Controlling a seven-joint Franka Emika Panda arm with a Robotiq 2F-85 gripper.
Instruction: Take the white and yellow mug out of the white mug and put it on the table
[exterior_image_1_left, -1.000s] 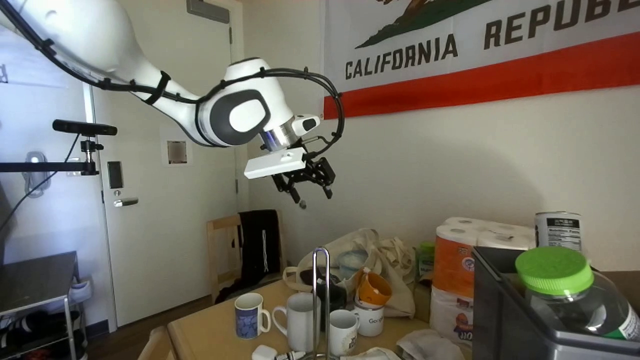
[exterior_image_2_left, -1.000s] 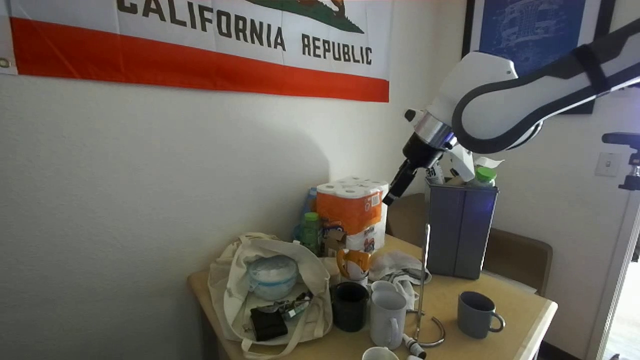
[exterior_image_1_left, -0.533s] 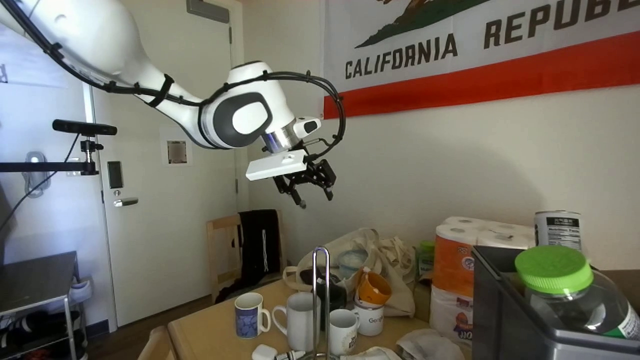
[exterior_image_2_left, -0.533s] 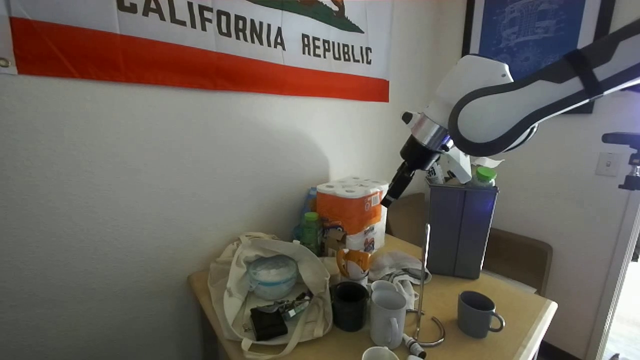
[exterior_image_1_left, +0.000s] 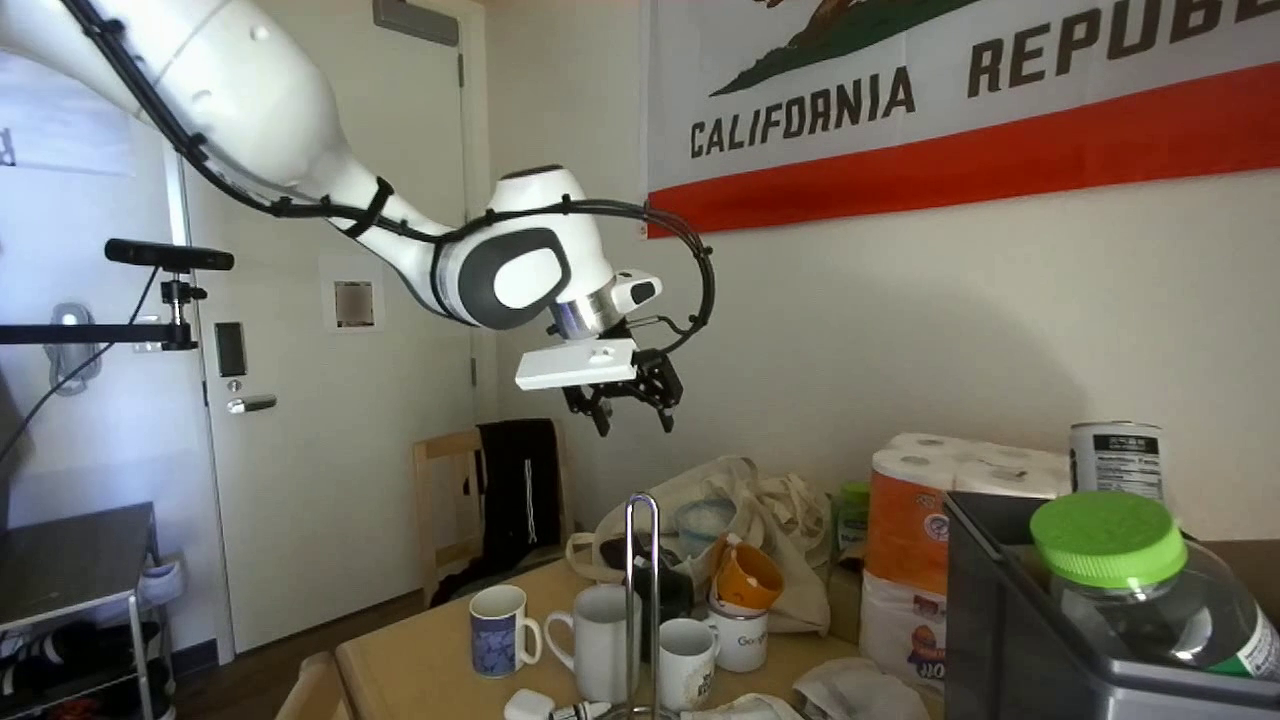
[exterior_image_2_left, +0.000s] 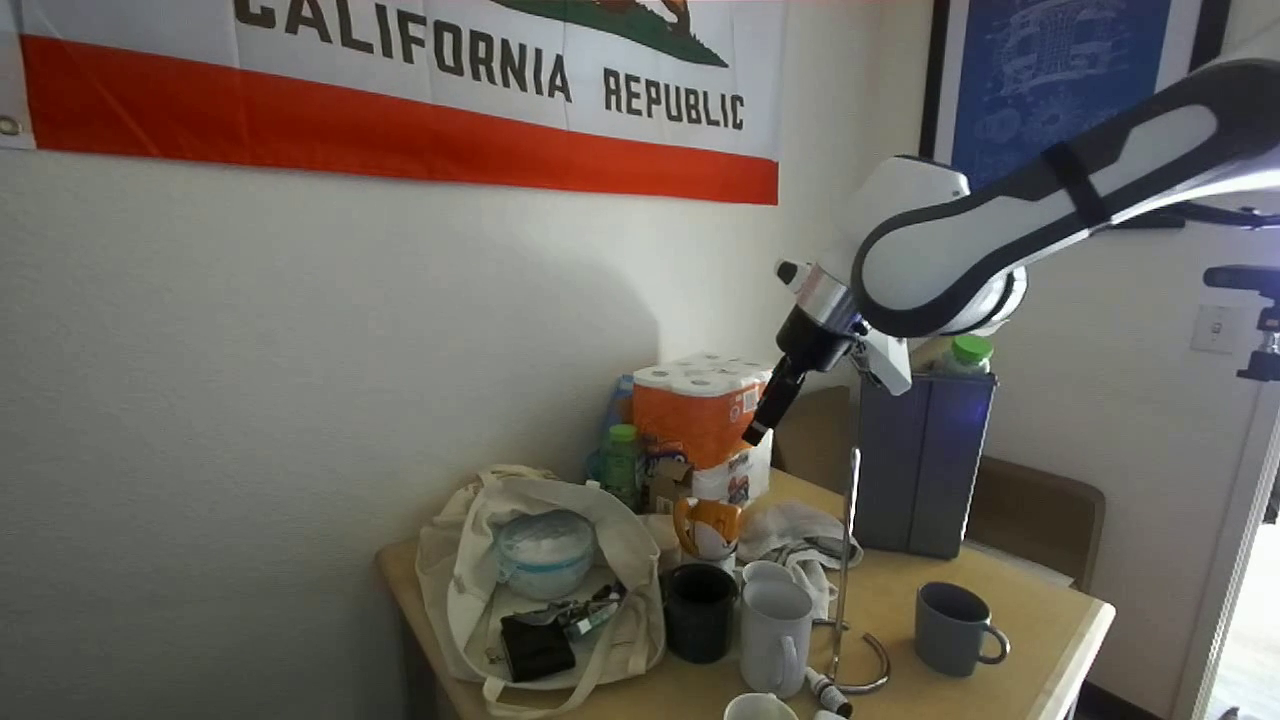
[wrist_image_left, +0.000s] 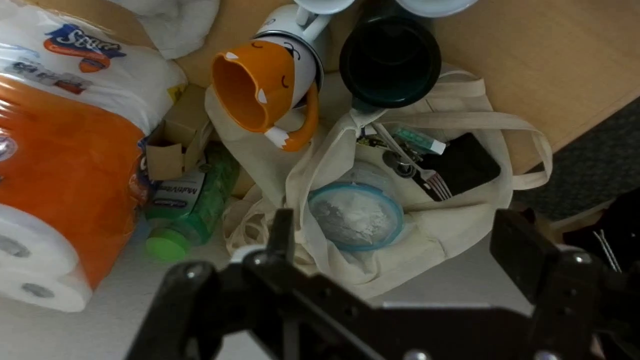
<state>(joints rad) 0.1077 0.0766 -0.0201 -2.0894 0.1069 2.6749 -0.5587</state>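
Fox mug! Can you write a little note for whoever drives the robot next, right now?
End effector: open, holding nothing, higher than the fox mug.
Things: the fox mug tilts, its bottom inside the white mug, which stands on the table.
Done: no grip or lift yet.
Left: go down to the fox mug, grip it, lift it out, set it on the table.

In an exterior view: gripper (exterior_image_2_left: 756, 434) slants down above the table (exterior_image_2_left: 890, 600), jaw gap hidden side-on | white and yellow mug (exterior_image_2_left: 708, 526) rests on the mostly hidden white mug (exterior_image_2_left: 722, 563) | black mug (exterior_image_2_left: 699, 620) stands beside tote bag (exterior_image_2_left: 440, 590) | dark grey mug (exterior_image_2_left: 948, 632) sits upright near metal stand (exterior_image_2_left: 850, 515)
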